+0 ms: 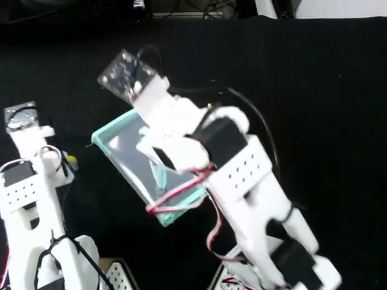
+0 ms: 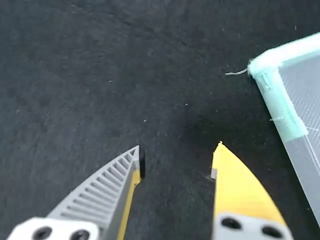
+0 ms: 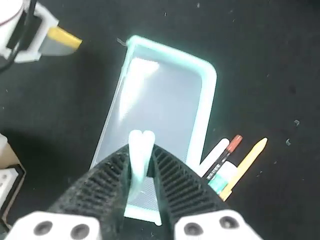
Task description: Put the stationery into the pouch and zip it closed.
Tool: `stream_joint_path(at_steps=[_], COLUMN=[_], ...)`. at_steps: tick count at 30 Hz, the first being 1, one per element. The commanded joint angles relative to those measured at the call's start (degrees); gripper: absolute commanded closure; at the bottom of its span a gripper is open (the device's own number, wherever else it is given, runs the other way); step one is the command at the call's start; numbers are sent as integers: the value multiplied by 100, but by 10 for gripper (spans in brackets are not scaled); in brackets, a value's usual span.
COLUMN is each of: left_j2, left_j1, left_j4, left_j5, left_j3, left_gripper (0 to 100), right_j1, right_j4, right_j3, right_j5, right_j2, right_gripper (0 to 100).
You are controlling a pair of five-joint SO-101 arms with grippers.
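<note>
Black ribbed fingers (image 3: 107,180) of the right hand (image 3: 141,152) press together on a pale mint piece (image 3: 141,140) that stands up between them; what it is is hard to make out. That arm stretches forward from the near edge, its wrist bent down over the one pouch (image 3: 207,100), a clear sleeve with a mint rim lying slantwise on the black counter (image 2: 100,75). In the high view the arm covers much of the pouch. Just beside its long edge lie four loose items: a white pen (image 3: 214,154), a brown-capped marker (image 3: 234,142), a white-and-teal tube-like item and a yellow pencil (image 3: 250,155), their near ends hidden behind a finger. Near the pouch's corner the left hand (image 2: 178,146) hovers low, its grey and yellow fingers spread above the cloth.
</note>
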Motion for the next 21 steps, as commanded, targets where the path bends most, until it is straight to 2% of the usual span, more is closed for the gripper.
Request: stream_joint_path(at_steps=[1, 8, 11, 15, 18, 21], left_j2=[9, 360, 1196, 2637, 3525, 4035], left_j1=[356, 690, 655, 646, 620, 514], left_j4=[-325, -281, -237, 352, 607, 440], left_j5=[-123, -70, -70, -70, -70, -53], left_j3=[259, 180, -268, -1402, -2035, -2202], left_gripper=[762, 762, 762, 762, 762, 762], right_j1=[-44, -35, -35, -70, -193, -325], right_j4=[-818, -1495, -1609, -1398, -1073, -844], right_j3=[1613, 3398, 3662, 3670, 3714, 3943], right_j5=[-26, -18, -18, 0, 413, 721], right_j2=[-892, -1332, -1349, -1367, -1429, -1736], right_gripper=[981, 897, 894, 892, 887, 815])
